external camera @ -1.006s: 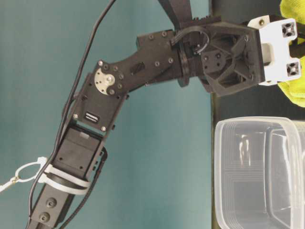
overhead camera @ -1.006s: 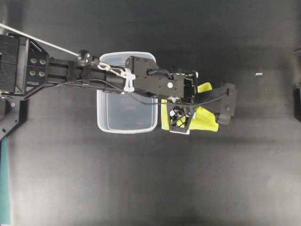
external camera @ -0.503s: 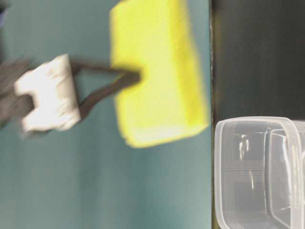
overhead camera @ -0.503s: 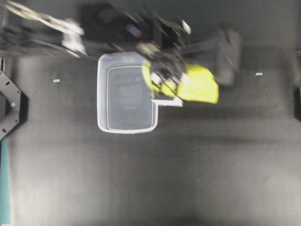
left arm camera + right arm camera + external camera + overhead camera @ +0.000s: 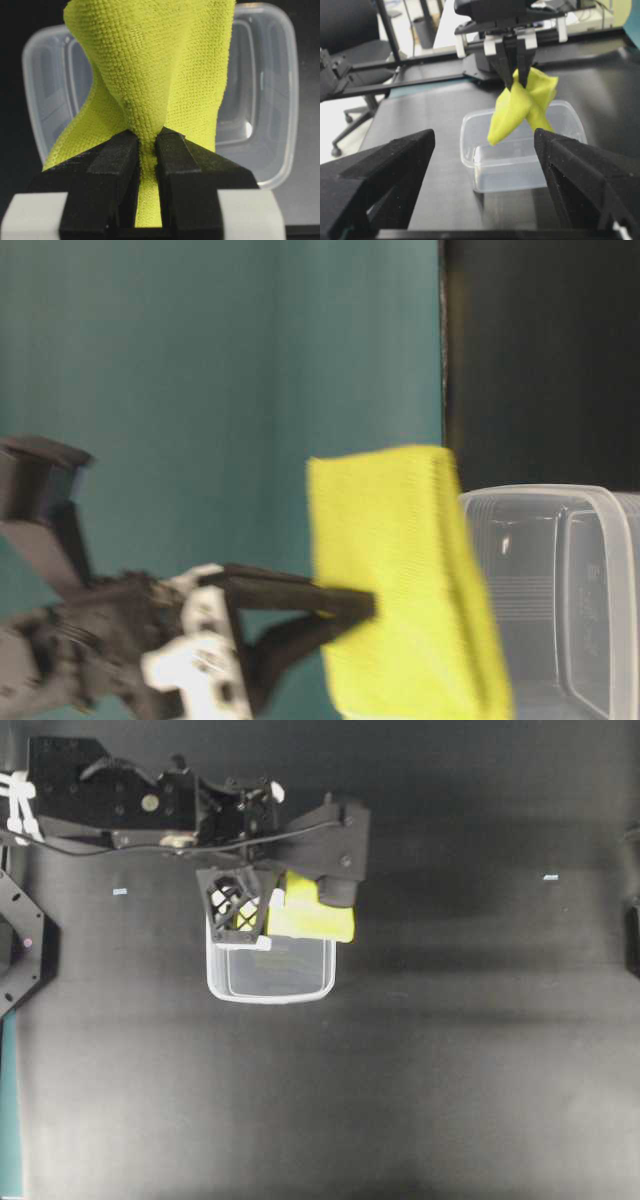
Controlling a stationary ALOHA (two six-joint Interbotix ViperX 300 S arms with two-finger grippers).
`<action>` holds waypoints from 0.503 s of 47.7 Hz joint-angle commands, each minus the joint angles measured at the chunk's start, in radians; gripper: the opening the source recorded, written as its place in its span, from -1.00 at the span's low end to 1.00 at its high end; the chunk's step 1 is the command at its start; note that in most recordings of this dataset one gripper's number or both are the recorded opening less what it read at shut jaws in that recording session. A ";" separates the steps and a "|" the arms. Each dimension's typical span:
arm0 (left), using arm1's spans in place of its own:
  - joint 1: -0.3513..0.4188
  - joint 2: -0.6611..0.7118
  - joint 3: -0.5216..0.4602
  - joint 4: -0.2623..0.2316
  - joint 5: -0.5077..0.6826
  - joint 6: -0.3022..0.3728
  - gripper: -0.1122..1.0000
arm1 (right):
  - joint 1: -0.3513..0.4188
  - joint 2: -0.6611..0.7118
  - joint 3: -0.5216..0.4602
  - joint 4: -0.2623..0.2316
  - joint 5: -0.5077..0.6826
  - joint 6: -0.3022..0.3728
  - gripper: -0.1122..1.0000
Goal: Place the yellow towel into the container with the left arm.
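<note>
My left gripper is shut on a pinched fold of the yellow towel. The towel hangs from it above the clear container. In the overhead view the towel lies over the container's upper right part, beside the gripper. In the table-level view the towel hangs at the container's near rim. In the right wrist view the towel dangles from the left gripper, its tip at the container's rim. My right gripper is open and empty, facing the container.
The container stands on a black table. The left arm reaches in from the upper left. A teal wall stands behind the table. Two small white marks lie on the table.
My left gripper has lifted the towel from the table right of the container and swung it left, so it now hangs over the container.
</note>
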 commanded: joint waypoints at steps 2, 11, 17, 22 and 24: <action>0.000 -0.014 0.026 0.005 -0.021 -0.003 -0.67 | 0.000 0.012 -0.005 0.005 -0.009 0.002 0.60; -0.002 0.008 0.031 0.005 -0.025 0.003 -0.67 | 0.000 0.012 -0.003 0.006 -0.018 0.005 0.60; 0.000 0.012 0.032 0.005 -0.032 0.003 -0.67 | 0.002 0.012 -0.003 0.006 -0.028 0.032 0.60; -0.002 0.018 0.034 0.005 -0.032 0.003 -0.67 | 0.002 0.012 -0.002 0.006 -0.025 0.044 0.60; -0.002 0.021 0.034 0.005 -0.032 0.003 -0.67 | 0.000 0.012 -0.002 0.006 -0.025 0.044 0.60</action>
